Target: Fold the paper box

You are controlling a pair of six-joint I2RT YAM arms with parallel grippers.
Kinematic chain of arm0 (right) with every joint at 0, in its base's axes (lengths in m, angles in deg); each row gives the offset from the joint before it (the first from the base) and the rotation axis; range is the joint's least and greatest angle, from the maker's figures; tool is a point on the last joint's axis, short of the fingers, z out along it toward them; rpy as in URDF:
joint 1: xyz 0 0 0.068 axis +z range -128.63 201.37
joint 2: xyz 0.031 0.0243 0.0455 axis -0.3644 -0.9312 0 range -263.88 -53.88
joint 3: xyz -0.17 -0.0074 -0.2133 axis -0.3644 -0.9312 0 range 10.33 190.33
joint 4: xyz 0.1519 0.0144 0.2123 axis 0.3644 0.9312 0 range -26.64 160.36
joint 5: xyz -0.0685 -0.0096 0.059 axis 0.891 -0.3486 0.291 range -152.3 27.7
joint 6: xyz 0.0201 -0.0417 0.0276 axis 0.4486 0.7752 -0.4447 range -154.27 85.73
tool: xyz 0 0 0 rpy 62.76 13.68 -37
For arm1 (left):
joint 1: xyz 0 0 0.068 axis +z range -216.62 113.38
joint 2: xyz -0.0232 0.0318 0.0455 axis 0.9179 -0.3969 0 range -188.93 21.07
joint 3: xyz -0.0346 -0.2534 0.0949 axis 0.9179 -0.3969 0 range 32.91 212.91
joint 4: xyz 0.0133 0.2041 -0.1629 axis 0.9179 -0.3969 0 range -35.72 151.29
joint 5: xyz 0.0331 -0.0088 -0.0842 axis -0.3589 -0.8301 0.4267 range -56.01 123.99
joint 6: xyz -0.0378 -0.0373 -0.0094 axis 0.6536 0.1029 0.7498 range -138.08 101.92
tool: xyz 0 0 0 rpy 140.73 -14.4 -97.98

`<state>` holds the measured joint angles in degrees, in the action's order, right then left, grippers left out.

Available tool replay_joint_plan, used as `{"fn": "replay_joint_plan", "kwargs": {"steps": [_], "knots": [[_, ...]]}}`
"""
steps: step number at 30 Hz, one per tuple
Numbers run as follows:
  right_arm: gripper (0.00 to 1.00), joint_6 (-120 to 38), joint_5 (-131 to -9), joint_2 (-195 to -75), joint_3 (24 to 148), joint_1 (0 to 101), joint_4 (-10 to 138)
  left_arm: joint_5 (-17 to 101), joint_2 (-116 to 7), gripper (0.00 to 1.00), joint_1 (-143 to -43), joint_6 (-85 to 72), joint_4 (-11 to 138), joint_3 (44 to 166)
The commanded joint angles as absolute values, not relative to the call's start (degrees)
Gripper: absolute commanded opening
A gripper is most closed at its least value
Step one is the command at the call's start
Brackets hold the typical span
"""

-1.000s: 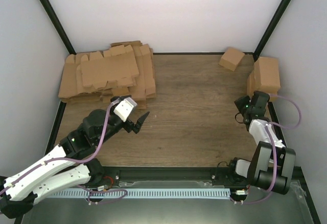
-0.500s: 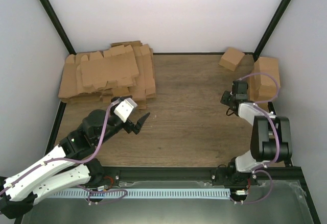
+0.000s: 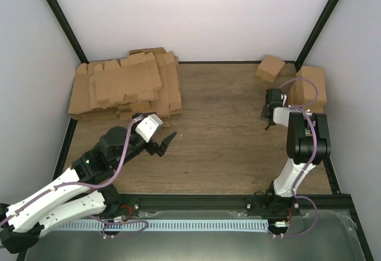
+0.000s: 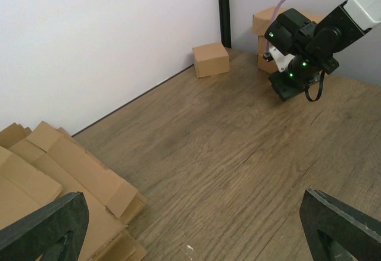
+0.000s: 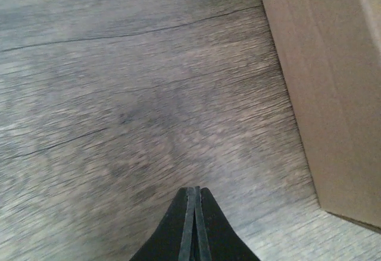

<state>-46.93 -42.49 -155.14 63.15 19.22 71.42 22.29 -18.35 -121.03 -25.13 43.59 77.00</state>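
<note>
Touching each other, right fingers show clearly only in wrist view.

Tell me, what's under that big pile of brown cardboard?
The pile rests on the wooden table. Edges of more flat sheets peek out below the top one; anything beneath them is covered.

We stretch our left arm from the lower left toward mid-frame, left end effector spread wide; our right arm rises at the right side, sharply folded, right end effector pinched fully together
</note>
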Motion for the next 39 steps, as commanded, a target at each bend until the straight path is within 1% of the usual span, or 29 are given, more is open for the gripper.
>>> {"fn": "replay_joint_plan", "kwargs": {"steps": [1,10,14,17,22,24,26,30,34,39], "knots": [[0.01,-45.58,-35.5,-158.39,67.25,19.44,72.02,21.81,-18.53,1.0,-121.12,-24.49,44.41,77.31],[0.01,-45.93,-25.57,-162.67,70.26,18.71,71.96,21.43,-19.78,1.0,-121.1,-24.79,44.41,77.47],[0.01,-50.45,-18.23,-165.98,73.26,17.56,76.43,21.22,-19.78,1.0,-121.16,-24.76,44.46,77.38],[0.01,-52.29,-17.98,-167.21,74.88,16.53,78.66,21.1,-19.29,1.0,-121.12,-24.84,44.79,76.97],[0.01,-52.38,-18.75,-165.02,73.55,16.36,77.71,20.64,-19.4,1.0,-121.11,-24.85,44.72,76.79],[0.01,-52.08,-20.98,-164.07,73.86,16.49,78.2,20.57,-19.56,1.0,-121.13,-24.76,44.59,76.76],[0.01,-50.0,-27.18,-161.81,72.7,17.78,76.49,20.4,-19.71,1.0,-121.16,-24.76,44.65,76.81],[0.02,-46.14,-33.48,-153.47,67.06,23.14,70.1,20.34,-21.04,1.0,-121.1,-24.95,44.4,77.22],[0.02,-44.15,-42.38,-145.48,63.18,27.13,65.78,20.48,-22.94,1.0,-121.1,-24.85,43.26,78.49],[0.1,-42.29,-50.43,-134.09,54.93,33.16,57.24,18.35,-26.59,1.0,-121.07,-23.88,41.22,80.52]]}}
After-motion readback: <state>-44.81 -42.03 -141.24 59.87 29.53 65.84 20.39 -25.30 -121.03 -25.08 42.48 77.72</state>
